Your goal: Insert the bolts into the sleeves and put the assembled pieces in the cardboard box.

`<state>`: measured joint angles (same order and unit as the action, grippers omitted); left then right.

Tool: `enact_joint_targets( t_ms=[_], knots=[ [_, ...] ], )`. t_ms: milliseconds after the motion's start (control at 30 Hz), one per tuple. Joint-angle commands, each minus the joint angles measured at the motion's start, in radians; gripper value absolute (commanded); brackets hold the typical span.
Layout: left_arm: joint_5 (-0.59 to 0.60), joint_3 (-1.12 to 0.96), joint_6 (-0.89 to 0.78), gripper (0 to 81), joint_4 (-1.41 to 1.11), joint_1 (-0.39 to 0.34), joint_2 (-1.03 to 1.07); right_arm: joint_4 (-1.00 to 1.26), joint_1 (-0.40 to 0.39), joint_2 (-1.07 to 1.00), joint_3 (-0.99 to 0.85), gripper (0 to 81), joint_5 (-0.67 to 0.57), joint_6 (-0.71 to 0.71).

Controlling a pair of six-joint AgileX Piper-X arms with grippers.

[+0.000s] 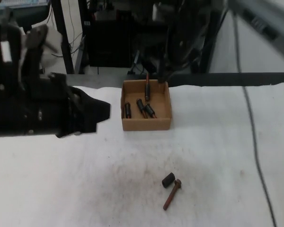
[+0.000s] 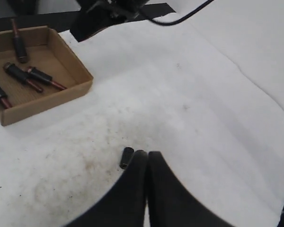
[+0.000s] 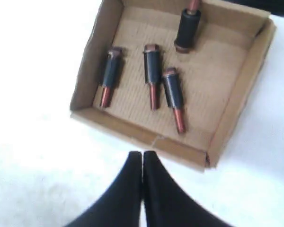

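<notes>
Cardboard box (image 3: 132,128) rim lies near right gripper (image 3: 142,153); left gripper (image 2: 147,153) well away from sleeve (image 2: 127,158); both closed.

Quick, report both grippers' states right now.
Left gripper: closed, holding nothing; a loose sleeve lies on the bench well away from its tips.
Right gripper: closed, holding nothing, just outside the cardboard box.

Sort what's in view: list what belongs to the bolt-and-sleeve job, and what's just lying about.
Job:
cardboard box
four assembled pieces inside it
sleeve and bolt, loose and side by side on the bench
left pincer and right pincer, both shut

Lying about:
black cable hanging above the white bench cover
</notes>
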<state>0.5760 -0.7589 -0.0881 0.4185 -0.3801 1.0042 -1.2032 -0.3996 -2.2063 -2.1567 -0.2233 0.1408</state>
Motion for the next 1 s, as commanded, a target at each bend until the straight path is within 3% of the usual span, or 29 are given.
enact_joint_targets(
  t_ms=[0,167,400,567,733,867,967],
  knots=[
    [-0.036,-0.008,0.022,0.3,-0.004,-0.081,0.002,-0.139,0.002,0.180,0.071,0.3,-0.007,-0.083],
    [-0.108,-0.008,0.014,0.3,-0.004,-0.261,0.052,-0.138,0.009,0.419,0.291,0.3,0.012,-0.083],
    [-0.130,-0.012,-0.055,0.3,-0.004,-0.419,0.207,0.042,0.043,0.849,0.785,0.3,0.016,-0.033],
    [-0.165,-0.050,-0.050,0.3,-0.012,-0.493,0.312,0.109,0.068,1.122,1.053,0.3,0.016,0.003],
    [-0.179,-0.127,-0.044,0.3,-0.012,-0.559,0.456,0.099,0.072,1.292,1.190,0.3,0.016,0.034],
    [-0.188,-0.212,-0.010,8.5,-0.010,-0.571,0.589,0.099,0.072,1.352,1.231,0.3,0.006,0.050],
    [-0.270,-0.286,-0.004,17.8,0.021,-0.563,0.677,0.088,0.072,1.358,1.236,0.3,0.007,0.042]
  ],
)
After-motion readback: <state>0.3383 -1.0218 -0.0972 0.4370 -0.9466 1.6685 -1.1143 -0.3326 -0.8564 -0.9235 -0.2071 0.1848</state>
